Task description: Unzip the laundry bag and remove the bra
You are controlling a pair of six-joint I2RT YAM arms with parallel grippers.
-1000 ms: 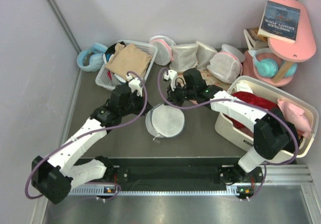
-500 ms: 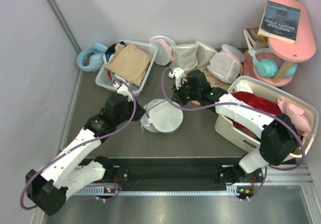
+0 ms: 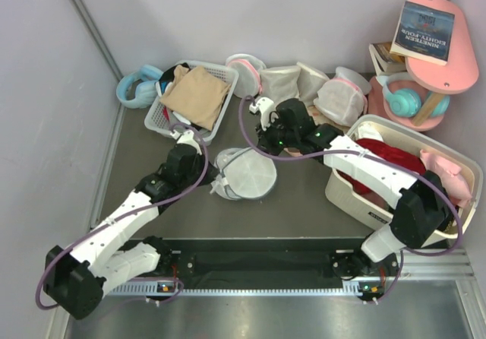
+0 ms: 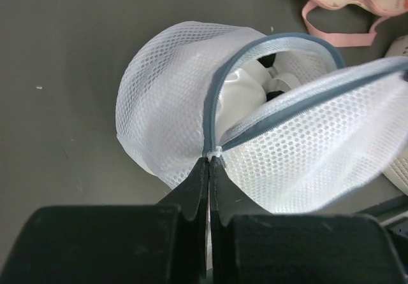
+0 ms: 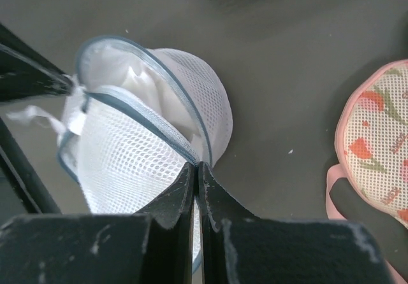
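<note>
As both end effectors [image 4: 209, 160] [image 5: 196, 164] pinch its rim, the domed mesh laundry bag [image 3: 244, 173] gapes.

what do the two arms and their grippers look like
The left arm and right arm have white links with chunky black joints, and a purple cable loops along each. The left gripper and right gripper are matte black with two tapered fingers; the right one shows pale scuffs.
</note>
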